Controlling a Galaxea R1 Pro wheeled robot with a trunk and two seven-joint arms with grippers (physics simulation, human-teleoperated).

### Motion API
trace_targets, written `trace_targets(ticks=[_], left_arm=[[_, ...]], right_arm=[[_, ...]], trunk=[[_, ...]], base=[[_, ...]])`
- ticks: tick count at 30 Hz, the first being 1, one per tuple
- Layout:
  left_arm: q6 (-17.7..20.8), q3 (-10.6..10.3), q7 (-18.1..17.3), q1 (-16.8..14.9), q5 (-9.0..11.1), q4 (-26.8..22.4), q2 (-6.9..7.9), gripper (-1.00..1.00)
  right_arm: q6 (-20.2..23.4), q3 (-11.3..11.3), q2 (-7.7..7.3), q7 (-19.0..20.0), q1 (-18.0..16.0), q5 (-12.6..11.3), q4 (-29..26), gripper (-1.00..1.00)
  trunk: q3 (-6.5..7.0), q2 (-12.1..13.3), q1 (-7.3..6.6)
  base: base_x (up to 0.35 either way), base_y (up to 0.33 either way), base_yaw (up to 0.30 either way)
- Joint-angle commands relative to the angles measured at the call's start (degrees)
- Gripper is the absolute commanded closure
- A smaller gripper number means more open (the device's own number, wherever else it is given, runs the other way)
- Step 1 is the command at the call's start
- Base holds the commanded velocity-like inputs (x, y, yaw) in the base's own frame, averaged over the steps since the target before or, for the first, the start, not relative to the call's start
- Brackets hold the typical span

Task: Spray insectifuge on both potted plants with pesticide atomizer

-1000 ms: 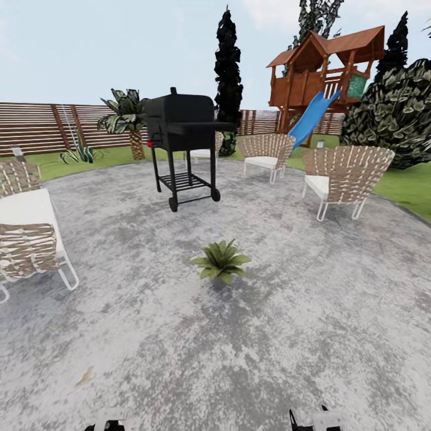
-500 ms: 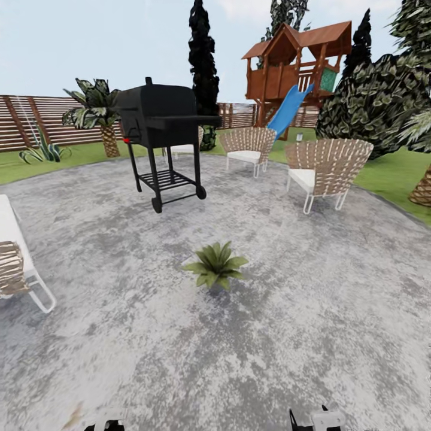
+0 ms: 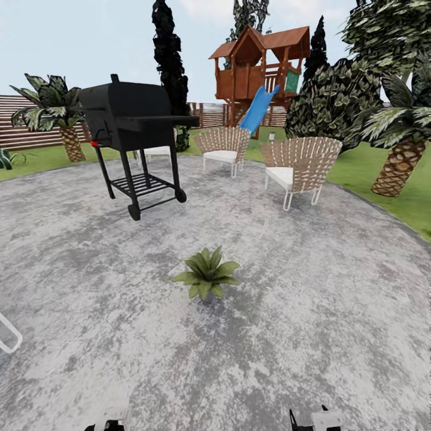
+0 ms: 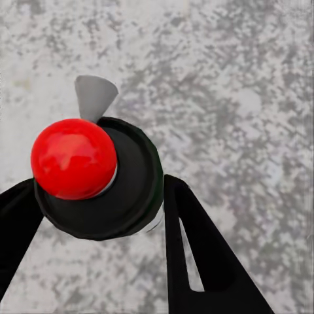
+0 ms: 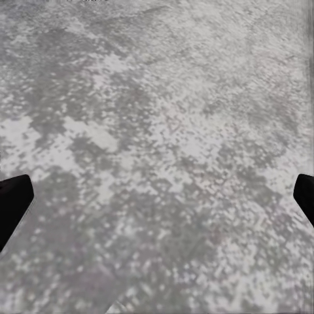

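Observation:
One potted plant (image 3: 205, 275), a small rosette of pointed green leaves, stands in the middle of the round grey patio (image 3: 311, 311), a few steps ahead of me. In the left wrist view my left gripper (image 4: 98, 191) is shut on the pesticide atomizer (image 4: 127, 196). I see the atomizer from above, with its dark round body and its red top (image 4: 73, 158). My right gripper (image 5: 157, 196) is open, with bare paving between its black fingertips (image 5: 13, 204). A spiky plant (image 3: 3, 159) at the left edge by the fence is cut off; I cannot tell whether it is the other potted plant.
A black wheeled grill (image 3: 129, 129) stands left of centre, beyond the plant. Two wicker chairs (image 3: 299, 164) sit at the back right. A white chair leg (image 3: 8, 335) juts in at the left edge. A palm (image 3: 400, 161) grows on the lawn at right, and a playhouse with a blue slide (image 3: 257, 111) stands behind.
The camera has swung to the right, so the whole scene slid left. The white lounge chair has almost left the view, and a palm has come in at right. The grippers are unchanged.

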Motion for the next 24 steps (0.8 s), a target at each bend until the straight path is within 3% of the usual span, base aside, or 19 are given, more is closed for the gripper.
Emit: trace_targets(ticks=[1,12,24], left_arm=[[-0.2,0.5,-0.3,0.0,-0.5,0.0,0.01,1.0],[-0.2,0.5,-0.3,0.0,-0.5,0.0,0.01,1.0],[-0.2,0.5,-0.3,0.0,-0.5,0.0,-0.03,1.0]], right_arm=[[-0.1,-0.1,-0.02,-0.5,-0.1,0.6,0.1,-1.0],[-0.2,-0.1,0.0,-0.5,-0.1,0.6,0.1,-1.0],[-0.1,-0.1,-0.03,-0.5,-0.1,0.6,0.0,-1.0]], trunk=[[-0.05,0.0,0.01],[-0.05,0.0,0.01],[-0.05,0.0,0.01]], base=[[0.134,0.313,-0.291],[0.025,0.32,-0.263],[0.0,0.321,-0.024]])
